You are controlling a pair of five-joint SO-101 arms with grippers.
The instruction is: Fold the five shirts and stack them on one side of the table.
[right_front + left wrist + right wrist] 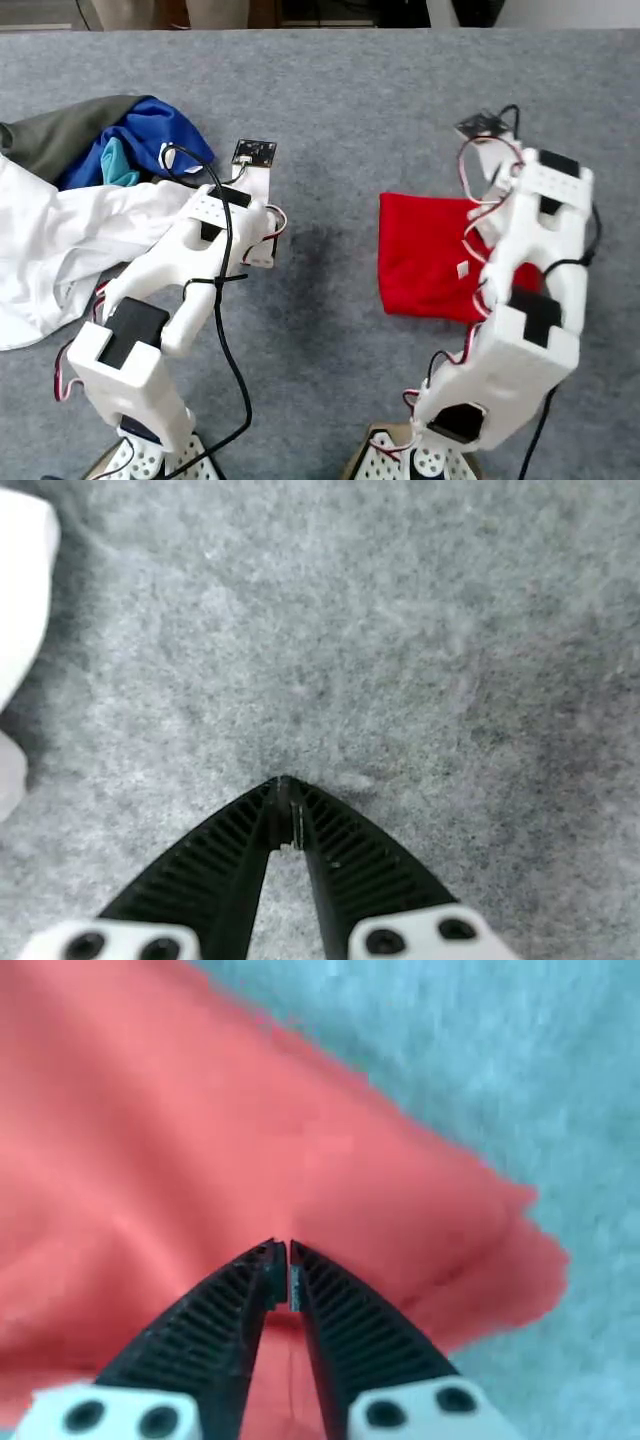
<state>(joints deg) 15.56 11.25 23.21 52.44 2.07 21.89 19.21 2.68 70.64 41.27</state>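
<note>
**Two arms over the table, both hands closed, one red shirt folded**

Table (340,110): grey felt-like cover, carries everything. The left hand (285,792) hangs over a bare stretch of it.

White shirt (60,250): the largest cloth. It lies unfolded and rumpled on the outer side of the left hand, away from the right arm, and it runs under the left arm (170,290). In the left wrist view a white edge of it (20,580) sits off to one side of the hand, apart from the fingertips.

Right arm (530,290): stretched forward over the red shirt, covering the shirt's outer edge in the high view.

Red shirt (420,260): folded into a flat, roughly square packet, directly below the right hand (280,1257). It lies well apart from the left hand, with bare table between them. In the right wrist view red cloth (150,1110) spreads around and beyond the fingertips, with one corner of it to the right of the hand.

Blue shirt (150,130): bunched up, beyond the left hand and to its outer side, resting against the white shirt.

Dark grey shirt (50,135): crumpled, farther out from the left hand than the blue one and touching it.

Teal cloth (118,165): a small patch tucked between the blue and white shirts.

Left hand: closed, tips meeting, nothing between them.

Right hand: closed, tips together, no cloth between them. Cannot tell whether the tips touch the shirt.
</note>
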